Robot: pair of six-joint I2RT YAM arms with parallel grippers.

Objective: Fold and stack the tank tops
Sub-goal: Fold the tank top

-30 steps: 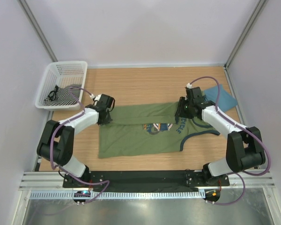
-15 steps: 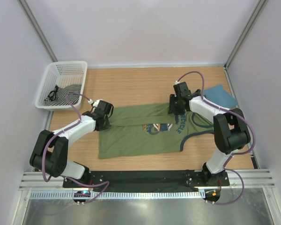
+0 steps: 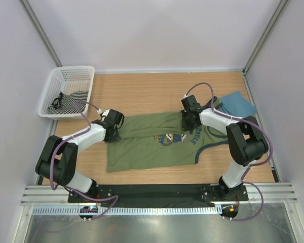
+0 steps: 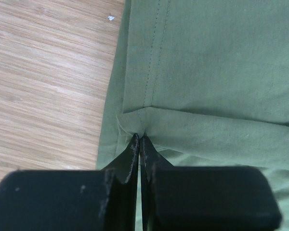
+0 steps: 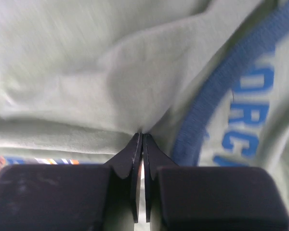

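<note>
- I see the olive-green tank top (image 3: 151,146) lying flat across the middle of the counter (image 3: 142,91). Its hem is to the left and its navy-trimmed neck to the right.
- My left gripper (image 4: 138,140) sits at the top's far-left corner. Its jaws are pressed together, with a small pinch of green hem caught at the tips, right where a fold line meets the stitched edge.
- My right gripper (image 5: 141,137) is down on the far-right part of the same top. It sits just beside the blue trim and lettering, and its jaws are all but closed on a gathered ridge of green cloth.
- The teal-blue tank top (image 3: 239,104) lies at the far right of the counter, beyond the right arm, with neither gripper on it.
- A white basket (image 3: 54,81) at the far left holds a striped cloth (image 3: 70,99).
</note>
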